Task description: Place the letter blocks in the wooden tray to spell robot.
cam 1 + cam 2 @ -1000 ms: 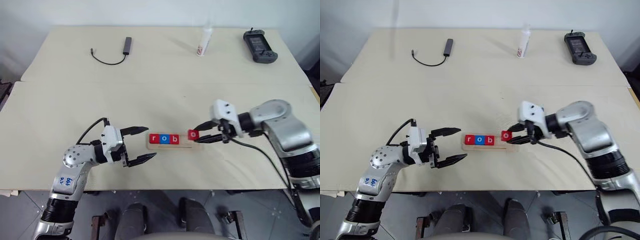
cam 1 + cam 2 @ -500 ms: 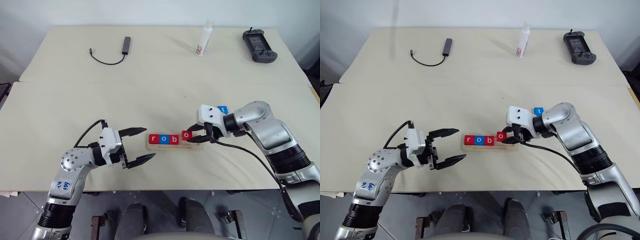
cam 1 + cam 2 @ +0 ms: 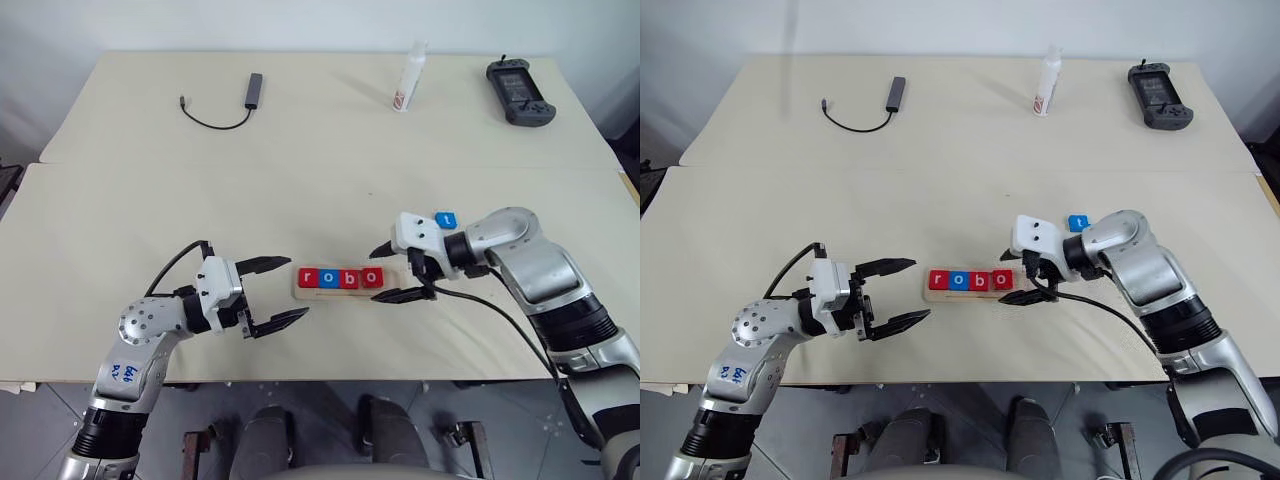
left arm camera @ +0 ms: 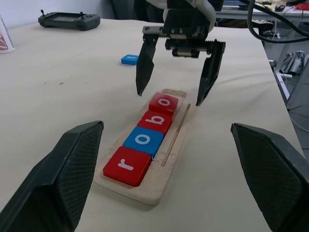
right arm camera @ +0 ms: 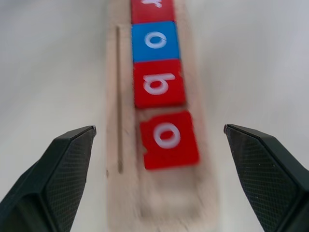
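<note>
a long narrow pale-wood tray (image 3: 345, 291) lies on a cream table (image 3: 300, 200), between the robot's two black-fingered grippers. four small flat square letter tiles sit in a row in the tray's shallow bed: a red r tile (image 3: 308, 277), a blue o tile (image 3: 329, 277), a red b tile (image 3: 350, 277) and a red o tile (image 3: 372, 277), spelling "robo".

the right gripper (image 3: 397, 272) hangs just past the tray's free end with its two fingers spread wide and nothing between them. one finger stands on each side of the tray, and the red o tile lies flat just ahead of them, a little skewed against its neighbours. this looks like a tile just set down and let go, the fingers parted to clear it.

the left gripper (image 3: 277, 293) rests near the tray's other end, by the r tile, also spread and empty, probably waiting out of the way.

the last piece, a blue t tile (image 3: 446, 219), lies on the table just behind the right gripper, beside its wrist. one empty space remains at the tray's end nearest the right gripper, so the t seems the only step left.
</note>
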Controlling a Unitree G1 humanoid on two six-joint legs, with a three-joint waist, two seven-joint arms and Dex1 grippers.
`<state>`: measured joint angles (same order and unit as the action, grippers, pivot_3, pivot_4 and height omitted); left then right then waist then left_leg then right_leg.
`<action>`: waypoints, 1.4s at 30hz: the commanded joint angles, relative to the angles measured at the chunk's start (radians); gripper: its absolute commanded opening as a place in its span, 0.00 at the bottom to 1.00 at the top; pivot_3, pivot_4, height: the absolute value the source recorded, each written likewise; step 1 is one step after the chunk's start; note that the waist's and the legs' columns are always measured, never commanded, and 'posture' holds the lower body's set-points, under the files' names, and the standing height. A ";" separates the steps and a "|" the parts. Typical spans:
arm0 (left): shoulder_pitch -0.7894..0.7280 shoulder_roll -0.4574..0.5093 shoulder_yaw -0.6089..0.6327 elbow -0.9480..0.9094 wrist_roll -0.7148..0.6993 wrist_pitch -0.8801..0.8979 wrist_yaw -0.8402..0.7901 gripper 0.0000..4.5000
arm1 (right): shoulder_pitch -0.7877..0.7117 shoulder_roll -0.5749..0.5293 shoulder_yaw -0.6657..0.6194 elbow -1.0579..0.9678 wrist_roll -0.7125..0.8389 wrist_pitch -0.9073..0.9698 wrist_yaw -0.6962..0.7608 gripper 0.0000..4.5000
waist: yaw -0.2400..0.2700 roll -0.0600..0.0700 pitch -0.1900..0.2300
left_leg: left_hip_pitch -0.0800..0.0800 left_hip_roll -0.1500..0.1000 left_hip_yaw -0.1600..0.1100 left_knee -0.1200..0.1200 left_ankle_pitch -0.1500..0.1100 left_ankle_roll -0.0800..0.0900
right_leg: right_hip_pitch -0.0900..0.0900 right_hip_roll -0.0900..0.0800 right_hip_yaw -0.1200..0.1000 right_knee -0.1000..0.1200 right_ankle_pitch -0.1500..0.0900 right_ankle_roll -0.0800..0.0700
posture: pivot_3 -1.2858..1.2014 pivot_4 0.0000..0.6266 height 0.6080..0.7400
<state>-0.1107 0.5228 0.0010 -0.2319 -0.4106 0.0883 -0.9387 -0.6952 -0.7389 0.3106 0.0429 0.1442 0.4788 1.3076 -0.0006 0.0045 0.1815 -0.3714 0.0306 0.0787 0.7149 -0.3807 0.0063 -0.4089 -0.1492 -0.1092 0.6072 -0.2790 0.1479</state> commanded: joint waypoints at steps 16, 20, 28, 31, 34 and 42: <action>-0.020 -0.007 0.008 -0.020 -0.010 -0.010 0.002 1.00 | 0.046 0.039 -0.034 0.030 -0.016 -0.114 -0.047 0.01 | -0.002 0.000 0.000 | 0.000 0.000 0.001 0.000 0.000 0.000 | 0.000 0.000 0.000 0.000 0.000 0.000 | 0.52 0.24 1.00; -0.012 -0.008 0.009 -0.026 -0.009 -0.010 0.007 1.00 | 0.060 0.040 -0.029 -0.005 -0.014 -0.102 -0.037 0.01 | -0.002 0.000 0.000 | 0.000 0.000 0.001 0.000 0.000 0.000 | 0.000 0.000 0.000 0.000 0.000 0.000 | 0.52 0.24 1.00; -0.023 -0.013 0.002 -0.015 -0.006 -0.014 0.010 1.00 | 0.071 0.020 -0.121 0.001 0.011 -0.145 -0.086 0.01 | -0.001 0.000 0.000 | 0.000 0.000 0.000 0.000 0.000 0.000 | 0.000 0.000 0.000 0.000 0.000 0.000 | 0.52 0.24 1.00; -0.025 -0.013 0.001 -0.003 -0.007 -0.021 0.000 1.00 | 0.137 -0.013 -0.249 -0.034 0.081 -0.133 -0.110 0.05 | 0.006 0.000 0.000 | 0.000 0.000 0.000 0.000 0.000 0.000 | 0.000 0.000 0.000 0.000 0.000 0.000 | 0.52 0.24 1.00; -0.034 -0.013 -0.001 0.020 -0.007 -0.029 -0.014 1.00 | 0.291 -0.029 -0.398 -0.119 0.158 -0.191 -0.126 0.21 | 0.018 0.000 0.000 | 0.000 0.000 0.000 -0.001 0.000 0.000 | 0.000 0.000 0.000 -0.001 0.000 0.000 | 0.52 0.24 1.00; -0.096 -0.019 -0.004 0.124 -0.002 -0.068 -0.057 1.00 | 0.719 0.073 -0.734 -0.195 0.175 -0.330 -0.380 0.82 | 0.026 0.000 0.000 | 0.001 0.000 0.002 0.000 0.000 0.000 | 0.001 0.000 0.001 -0.001 0.000 0.000 | 0.52 0.24 1.00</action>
<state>-0.1954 0.5080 -0.0094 -0.1080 -0.4096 0.0442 -0.9846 -0.0016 -0.6773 -0.3599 -0.1207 0.3178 0.1886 0.9778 0.0258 0.0046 0.1814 -0.3700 0.0303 0.0806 0.7143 -0.3807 0.0063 -0.4081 -0.1488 -0.1080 0.6064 -0.2789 0.1482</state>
